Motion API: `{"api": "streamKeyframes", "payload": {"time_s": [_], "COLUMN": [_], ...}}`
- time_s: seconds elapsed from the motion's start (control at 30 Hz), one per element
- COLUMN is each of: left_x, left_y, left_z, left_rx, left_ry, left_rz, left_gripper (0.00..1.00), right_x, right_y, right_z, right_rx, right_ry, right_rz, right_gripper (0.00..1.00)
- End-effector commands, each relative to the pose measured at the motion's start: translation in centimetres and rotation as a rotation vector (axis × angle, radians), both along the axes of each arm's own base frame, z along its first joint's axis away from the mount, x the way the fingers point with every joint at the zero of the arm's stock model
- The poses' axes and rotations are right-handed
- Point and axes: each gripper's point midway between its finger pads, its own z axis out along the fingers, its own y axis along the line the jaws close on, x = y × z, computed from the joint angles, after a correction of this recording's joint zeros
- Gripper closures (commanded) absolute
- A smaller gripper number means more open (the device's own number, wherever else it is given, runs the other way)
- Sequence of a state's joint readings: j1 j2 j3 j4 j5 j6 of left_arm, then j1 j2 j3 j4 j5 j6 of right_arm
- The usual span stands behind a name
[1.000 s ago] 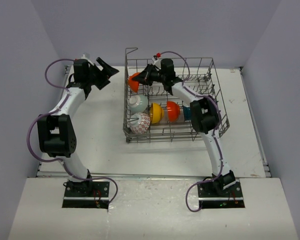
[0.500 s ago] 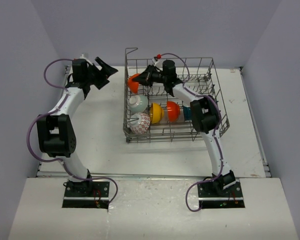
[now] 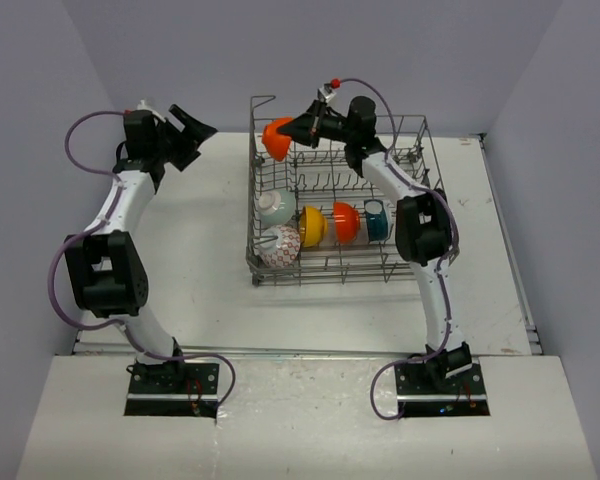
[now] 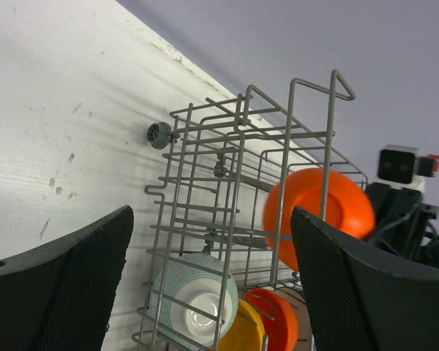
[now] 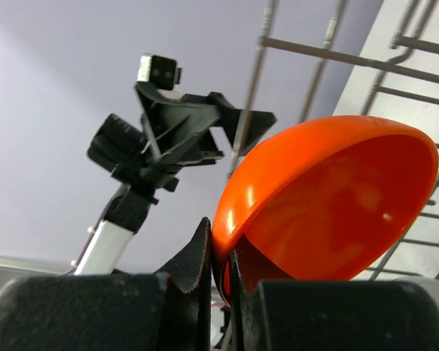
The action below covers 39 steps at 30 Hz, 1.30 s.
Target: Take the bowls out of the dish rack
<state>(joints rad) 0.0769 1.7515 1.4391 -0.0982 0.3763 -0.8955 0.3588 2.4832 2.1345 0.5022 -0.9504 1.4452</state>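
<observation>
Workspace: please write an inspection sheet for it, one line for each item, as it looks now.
Surface: white table, lightly scuffed.
Job's things: dish rack holds five bowls on edge: white-green bowl, red-patterned bowl, yellow bowl, orange bowl, teal bowl. A second orange bowl is held high at the rack's far left corner.
Clutter: nothing seen.
Grippers: right gripper shut on the second orange bowl's rim; left gripper open, empty, left of the rack.
Cables: purple cables loop along both arms.
Surroundings: plain walls; nothing else seen.
</observation>
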Motion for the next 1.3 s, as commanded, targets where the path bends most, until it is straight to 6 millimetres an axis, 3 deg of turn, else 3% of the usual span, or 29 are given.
{"api": "streamKeyframes", "payload": {"time_s": [0.0, 0.13, 0.17, 0.23, 0.27, 0.33, 0.43, 0.47, 0.5, 0.57, 0.6, 0.7, 0.8, 0.83, 0.87, 0.93, 0.97, 1.07, 1.1, 1.17, 1.27], "left_x": [-0.7, -2.0, -2.4, -3.1, -3.6, -4.7, -6.9, -7.9, -8.8, -10.5, -11.3, -13.2, -14.5, -14.8, -14.9, -15.1, -15.1, -14.7, -14.7, -14.6, -14.5], "left_y": [0.8, 1.7, 2.0, 2.7, 2.9, 3.7, 4.6, 4.9, 5.4, 5.9, 6.3, 6.4, 6.5, 6.4, 6.3, 5.8, 5.6, 5.3, 5.2, 5.1, 4.9], "left_z": [4.2, 4.8, 5.3, 5.1, 5.5, 4.6, 4.1, 5.4, 4.8, 6.1, 5.8, 6.5, 6.9, 6.9, 6.7, 6.5, 6.5, 6.3, 6.1, 5.7, 5.2], "left_rx": [0.058, 0.125, 0.155, 0.206, 0.219, 0.256, 0.313, 0.331, 0.355, 0.399, 0.416, 0.444, 0.455, 0.443, 0.436, 0.415, 0.404, 0.389, 0.387, 0.383, 0.383], "left_ry": [-0.073, -0.062, -0.07, -0.042, -0.043, 0.017, 0.068, 0.041, 0.06, 0.033, 0.052, 0.052, 0.053, 0.055, 0.062, 0.072, 0.07, 0.076, 0.083, 0.093, 0.107], "left_rz": [0.012, 0.035, 0.036, 0.057, 0.063, 0.093, 0.127, 0.144, 0.164, 0.186, 0.198, 0.209, 0.236, 0.241, 0.242, 0.226, 0.216, 0.21, 0.206, 0.205, 0.198], "left_gripper": [0.12, 0.12, 0.12, 0.14, 0.14, 0.15, 0.15, 0.15, 0.15, 0.14, 0.14, 0.14, 0.13, 0.13, 0.13, 0.13, 0.13, 0.13, 0.13, 0.14, 0.14], "right_x": [-4.1, -5.5, -6.4, -7.4, -8.7, -9.8, -12.5, -13.3, -14.8, -16.6, -17.9, -19.1, -18.6, -18.8, -17.3, -17.0, -15.9, -16.2, -15.8, -16.2, -16.5], "right_y": [-2.7, -5.0, -5.7, -6.8, -7.5, -8.1, -8.5, -8.5, -7.9, -7.6, -7.2, -7.1, -9.3, -10.6, -12.6, -15.4, -18.6, -23.4, -26.0, -28.9, -34.9], "right_z": [12.5, 15.5, 16.5, 16.3, 17.8, 17.0, 17.6, 17.9, 18.4, 18.4, 18.7, 17.1, 16.1, 15.9, 15.1, 13.1, 12.7, 11.5, 10.2, 9.6, 7.0], "right_rx": [0.048, -0.024, -0.043, -0.098, -0.112, -0.171, -0.238, -0.255, -0.276, -0.334, -0.356, -0.453, -0.618, -0.672, -0.776, -0.925, -1.048, -1.191, -1.261, -1.316, -1.426], "right_ry": [-0.244, -0.329, -0.315, -0.304, -0.333, -0.336, -0.357, -0.372, -0.436, -0.431, -0.479, -0.449, -0.44, -0.427, -0.405, -0.348, -0.323, -0.253, -0.2, -0.14, 0.014], "right_rz": [0.059, 0.056, 0.056, 0.063, 0.058, 0.051, 0.044, 0.046, 0.065, 0.065, 0.073, 0.035, -0.136, -0.184, -0.312, -0.398, -0.55, -0.696, -0.756, -0.828, -0.926], "right_gripper": [1.0, 1.0, 1.0, 1.0, 1.0, 1.0, 1.0, 1.0, 1.0, 1.0, 1.0, 1.0, 1.0, 1.0, 1.0, 1.0, 1.0, 1.0, 1.0, 1.0, 1.0]}}
